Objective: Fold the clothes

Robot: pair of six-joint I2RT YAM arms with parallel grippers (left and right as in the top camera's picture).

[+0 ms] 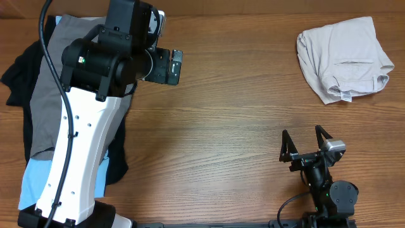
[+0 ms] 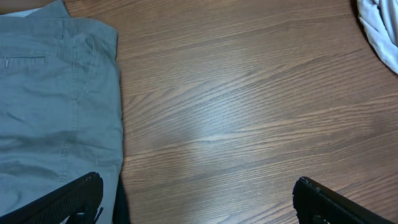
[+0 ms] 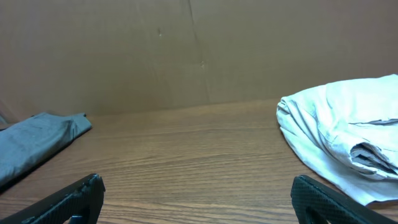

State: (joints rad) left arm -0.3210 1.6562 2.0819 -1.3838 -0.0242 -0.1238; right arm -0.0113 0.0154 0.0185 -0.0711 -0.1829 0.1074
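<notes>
The pale beige shorts lie folded in a compact bundle at the table's far right, with a small white tag at the near edge. They also show in the right wrist view and at the top right corner of the left wrist view. My left gripper is wide open and empty above bare table, just right of the grey shorts; in its wrist view nothing lies between the fingers. My right gripper is open and empty near the front right, well short of the beige shorts; it also shows in its wrist view.
A pile of other garments sits at the left under my left arm: grey shorts, a black garment and a light-blue one. Bare wood table lies between the pile and the beige shorts.
</notes>
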